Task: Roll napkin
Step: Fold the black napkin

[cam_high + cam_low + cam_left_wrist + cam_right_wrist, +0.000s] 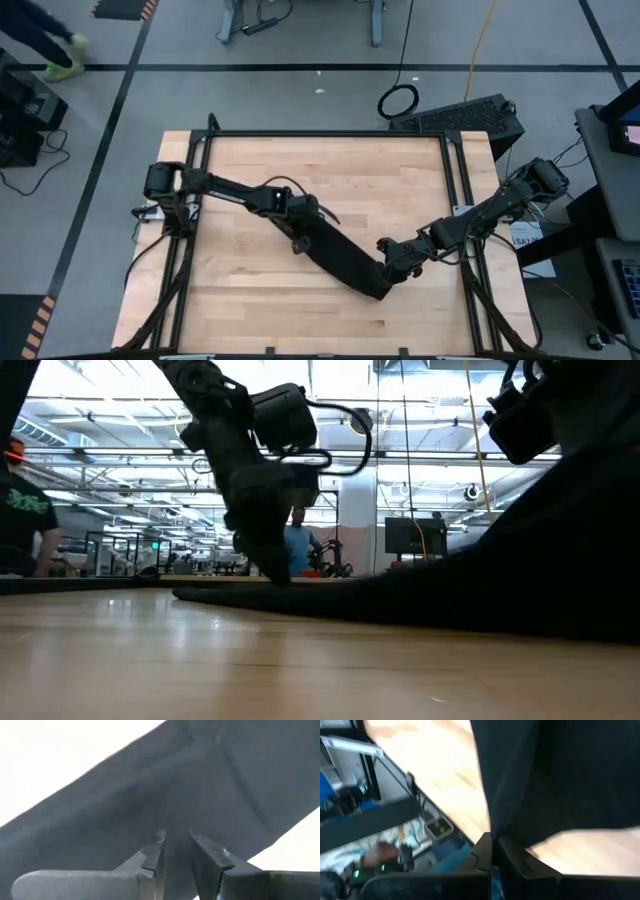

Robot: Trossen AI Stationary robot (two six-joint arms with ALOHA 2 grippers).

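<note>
1. Mid-frame in the high view, the left gripper (pixel 300 240) sits at the upper-left end of the napkin (pixel 345 262); its fingers (pixel 152 860) stand narrowly apart, cloth between them, grip unconfirmed.
2. Right gripper (pixel 392 268) is clamped on the napkin's lower-right end.
3. Napkin: black matte cloth, a long diagonal band on the wooden table (pixel 400 180), centre to lower right.
4. Risk: soft fabric slips from the left fingers, so the roll goes slack or skewed.
</note>
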